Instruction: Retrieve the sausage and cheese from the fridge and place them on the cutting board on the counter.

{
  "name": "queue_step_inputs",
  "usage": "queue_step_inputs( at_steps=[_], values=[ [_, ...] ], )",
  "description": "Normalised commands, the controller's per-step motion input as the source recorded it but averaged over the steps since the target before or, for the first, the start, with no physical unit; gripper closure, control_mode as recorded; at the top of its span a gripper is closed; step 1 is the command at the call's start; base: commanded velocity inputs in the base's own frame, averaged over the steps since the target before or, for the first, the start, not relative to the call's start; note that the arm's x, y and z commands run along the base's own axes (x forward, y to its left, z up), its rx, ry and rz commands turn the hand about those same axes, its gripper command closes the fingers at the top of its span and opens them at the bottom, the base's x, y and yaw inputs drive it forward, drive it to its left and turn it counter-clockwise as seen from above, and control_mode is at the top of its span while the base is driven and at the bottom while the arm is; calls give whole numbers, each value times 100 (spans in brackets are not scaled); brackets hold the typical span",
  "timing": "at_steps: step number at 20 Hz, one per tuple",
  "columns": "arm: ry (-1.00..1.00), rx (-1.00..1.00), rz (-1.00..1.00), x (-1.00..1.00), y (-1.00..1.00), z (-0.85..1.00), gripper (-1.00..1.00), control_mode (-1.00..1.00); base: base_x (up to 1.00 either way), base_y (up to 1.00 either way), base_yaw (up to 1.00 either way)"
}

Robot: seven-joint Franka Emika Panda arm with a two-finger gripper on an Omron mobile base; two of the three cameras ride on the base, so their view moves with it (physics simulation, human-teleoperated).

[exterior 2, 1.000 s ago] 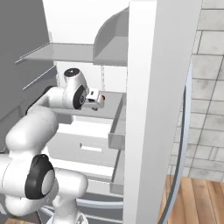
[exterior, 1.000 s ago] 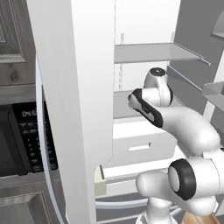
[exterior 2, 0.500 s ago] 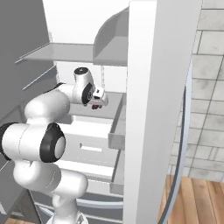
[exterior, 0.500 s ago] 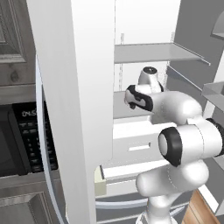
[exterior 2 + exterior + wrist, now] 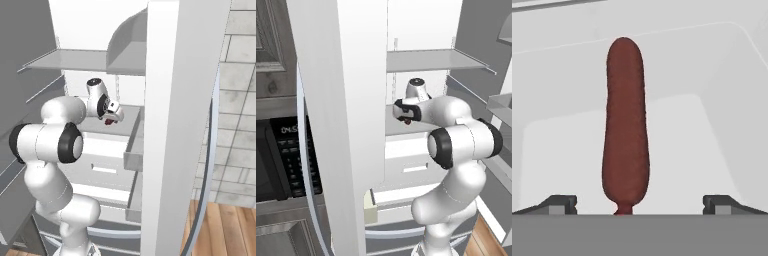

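The arm (image 5: 456,135) folds tighter than a second ago: its elbow now sits higher, at centre right of the left base view. The gripper (image 5: 113,116) reaches deeper onto the fridge (image 5: 421,60) shelf, over the sausage (image 5: 625,125).

From where I sat, the left base view looked forward from behind the arm's left side, past the open door into the fridge (image 5: 421,60), while the right base view looked in from behind the arm's right; both took in the same white shelves and drawers at middle range. The hand view rode at the gripper (image 5: 640,204) and looked along it from very close at the sausage (image 5: 625,125) on the white fridge shelf.
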Motion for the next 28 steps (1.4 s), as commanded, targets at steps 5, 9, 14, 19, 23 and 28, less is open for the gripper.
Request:
queue_step_inputs(
  at_steps=[5,9,14,19,23,28],
  values=[
    [1,3,-8,43,0,-21,-100,-100,0,0,0],
    [3,5,-7,46,0,-18,-100,-100,0,0,0],
    [0,3,-5,21,0,-31,-100,-100,0,0,0],
    [0,1,-1,0,0,-24,100,-100,0,0,0],
    [0,0,0,0,-1,0,100,-100,0,0,0],
    [0,0,0,-3,0,0,100,-100,0,0,0]
  ],
)
